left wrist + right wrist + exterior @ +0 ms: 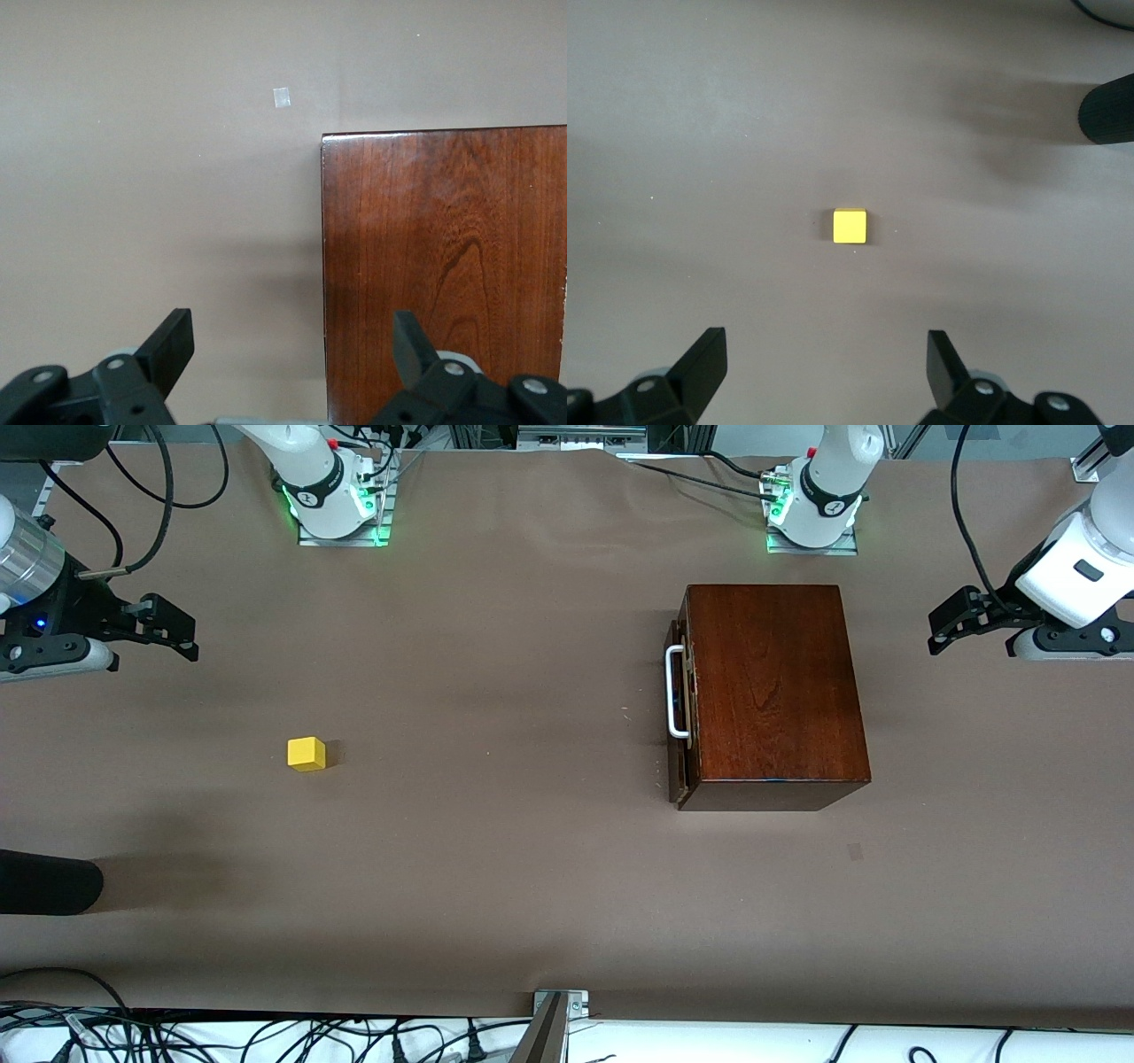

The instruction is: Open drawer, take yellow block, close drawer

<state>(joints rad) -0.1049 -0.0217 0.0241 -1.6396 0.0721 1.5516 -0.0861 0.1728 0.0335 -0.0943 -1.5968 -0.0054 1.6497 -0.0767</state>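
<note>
Yellow block (306, 754) on bare table, drawer (683, 700) seemingly shut | left gripper (292, 341), right gripper (827, 354) spread, empty, waiting | task looks done; nothing next.

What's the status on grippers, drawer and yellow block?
Left gripper open, over the table by the wooden box. Right gripper open, above the yellow block, which sits out on the table. Drawer shut. Nothing in the way.
</note>
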